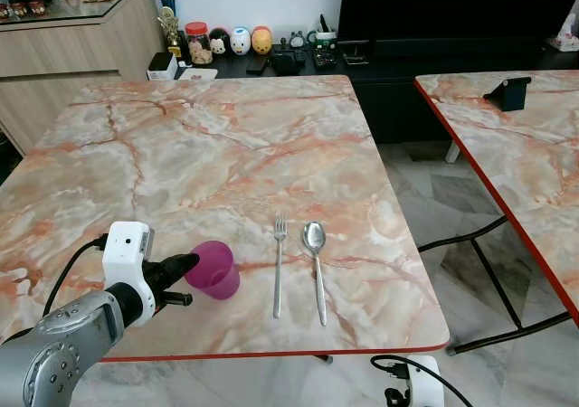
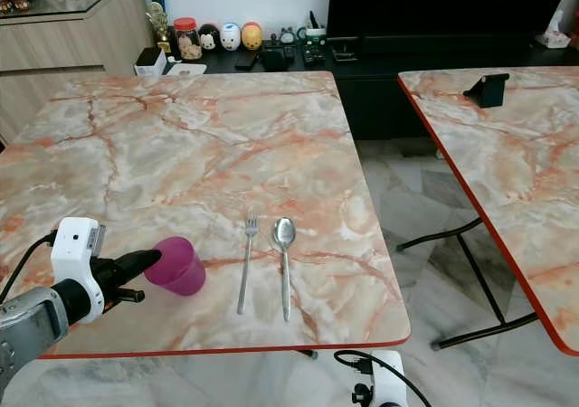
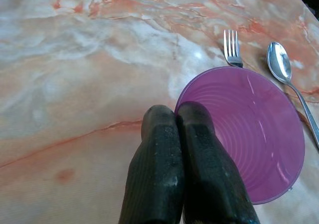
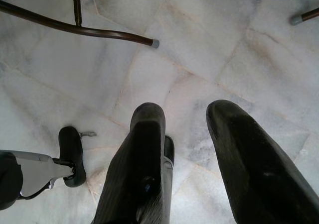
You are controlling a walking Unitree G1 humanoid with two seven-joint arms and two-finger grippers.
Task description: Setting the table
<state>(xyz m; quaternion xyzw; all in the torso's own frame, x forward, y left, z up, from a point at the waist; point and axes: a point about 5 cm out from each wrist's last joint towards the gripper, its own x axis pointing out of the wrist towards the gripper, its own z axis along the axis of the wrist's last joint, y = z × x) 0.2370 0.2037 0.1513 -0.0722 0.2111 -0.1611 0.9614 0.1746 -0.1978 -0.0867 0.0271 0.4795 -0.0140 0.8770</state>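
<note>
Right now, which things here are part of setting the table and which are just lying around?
Part of the job:
purple cup, pinched by the left gripper
fork
spoon

Just lying about:
egg-shaped figurines
red-lidded jar
trophy
black phone stand

Head pair looks forward-down over table, sharing cup; left wrist close above cup, facing tabletop; right wrist faces floor below table.
</note>
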